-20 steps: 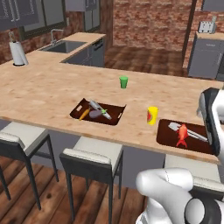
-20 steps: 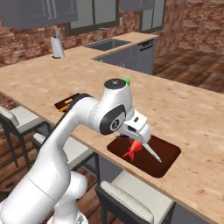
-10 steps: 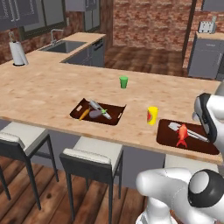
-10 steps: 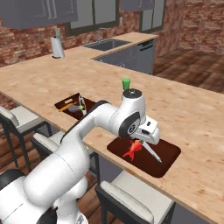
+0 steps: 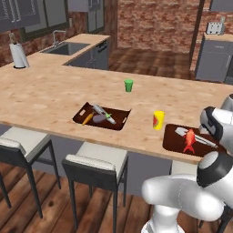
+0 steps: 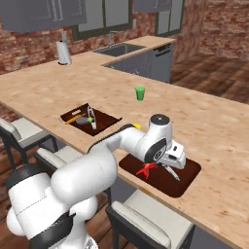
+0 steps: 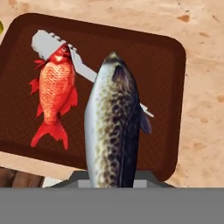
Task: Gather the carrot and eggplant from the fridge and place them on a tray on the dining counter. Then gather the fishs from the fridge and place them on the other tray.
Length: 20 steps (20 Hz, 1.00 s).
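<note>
The claw [image 6: 171, 163] is clamped on a spotted silvery fish [image 7: 114, 127] hanging over the other tray [image 7: 168, 65] at the near edge of the wooden surface [image 6: 214, 126], where a red fish [image 7: 54, 94] and a pair of silvery tongs fill the left half, leaving bare floor beside them.

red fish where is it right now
The red fish lies flat in the brown tray on the wooden counter, toward the tray's left in the hand view, partly over a pair of silvery tongs and beside the spotted fish held above the tray.
</note>
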Available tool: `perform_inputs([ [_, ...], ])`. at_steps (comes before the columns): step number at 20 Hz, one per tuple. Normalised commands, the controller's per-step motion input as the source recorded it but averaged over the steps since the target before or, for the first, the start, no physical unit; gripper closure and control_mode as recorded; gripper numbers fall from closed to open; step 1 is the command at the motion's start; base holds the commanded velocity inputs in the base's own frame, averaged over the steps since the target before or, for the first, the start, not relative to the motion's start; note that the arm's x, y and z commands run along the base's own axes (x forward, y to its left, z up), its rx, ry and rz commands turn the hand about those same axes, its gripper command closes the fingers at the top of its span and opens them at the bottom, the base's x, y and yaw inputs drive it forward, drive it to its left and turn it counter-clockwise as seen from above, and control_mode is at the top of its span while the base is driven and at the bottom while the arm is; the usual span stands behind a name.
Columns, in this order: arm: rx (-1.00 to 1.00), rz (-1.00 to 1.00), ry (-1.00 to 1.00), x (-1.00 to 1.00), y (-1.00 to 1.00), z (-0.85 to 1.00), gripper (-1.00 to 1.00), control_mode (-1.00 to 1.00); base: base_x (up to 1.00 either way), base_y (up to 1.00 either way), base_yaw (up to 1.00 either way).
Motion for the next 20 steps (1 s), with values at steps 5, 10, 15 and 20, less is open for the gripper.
perform_inputs([
  [5, 0.00, 0.02, 0.00, 0.36, 0.00, -0.51, 1.00, -1.00, 0.00, 0.00, 0.00],
  [10, 0.00, 0.01, 0.00, 0.20, -0.01, -0.40, 1.00, -1.00, 0.00, 0.00, 0.00],
  [15, 0.00, 0.00, 0.00, 0.17, 0.00, -0.35, 1.00, -1.00, 0.00, 0.00, 0.00],
  [20, 0.00, 0.00, 0.00, 0.20, -0.07, -0.26, 1.00, -1.00, 0.00, 0.00, 0.00],
])
